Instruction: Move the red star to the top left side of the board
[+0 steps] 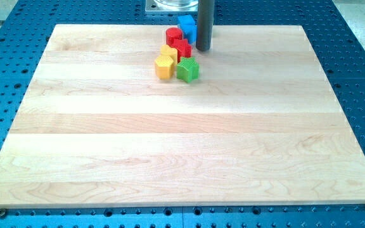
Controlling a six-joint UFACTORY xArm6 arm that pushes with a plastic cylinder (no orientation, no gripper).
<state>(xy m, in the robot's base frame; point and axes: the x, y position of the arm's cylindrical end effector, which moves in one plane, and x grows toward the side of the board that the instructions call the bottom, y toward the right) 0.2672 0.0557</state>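
The red star (pixel 183 49) lies in a tight cluster of blocks near the middle of the board's top edge. My tip (pixel 203 49) stands just to the view's right of the red star, close to it; contact cannot be made out. A second red block (pixel 173 35), rounded, sits up and left of the star. A blue block (pixel 187 26) sits above the star, next to the rod. A yellow block (pixel 168 51) touches the star's left side. Another yellow block (pixel 164 66) and a green block (pixel 187 69) lie just below.
The wooden board (pixel 170 145) rests on a blue perforated table (pixel 360 38). The arm's metal base (pixel 170 6) stands just past the board's top edge.
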